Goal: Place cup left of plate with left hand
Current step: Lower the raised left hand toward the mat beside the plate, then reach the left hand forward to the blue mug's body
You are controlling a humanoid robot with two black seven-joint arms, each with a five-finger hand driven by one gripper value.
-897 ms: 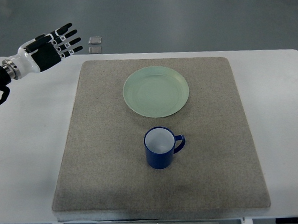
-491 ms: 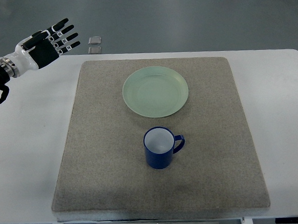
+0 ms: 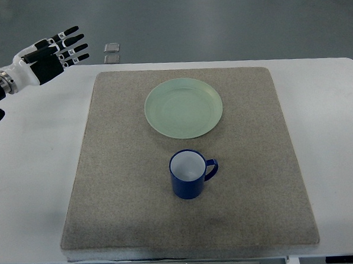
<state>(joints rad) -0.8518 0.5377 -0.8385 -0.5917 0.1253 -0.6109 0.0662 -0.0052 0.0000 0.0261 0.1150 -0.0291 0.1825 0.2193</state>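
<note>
Blue cup (image 3: 189, 174), white inside, stands upright on the grey felt mat (image 3: 108, 189), just in front of the pale green plate (image 3: 183, 107) and apart from it, handle toward the picture's right. Left hand (image 3: 45, 55) hovers over the far left corner of the white table (image 3: 36, 163), well apart from the cup, fingers (image 3: 71, 47) extended and spread, holding nothing. Both items lie untouched.

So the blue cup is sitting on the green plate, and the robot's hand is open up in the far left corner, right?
Not quite. In the top view the blue cup stands on the grey mat, nearer the camera than the green plate and apart from it. The rest holds: the left hand is open at the far left corner.
</note>
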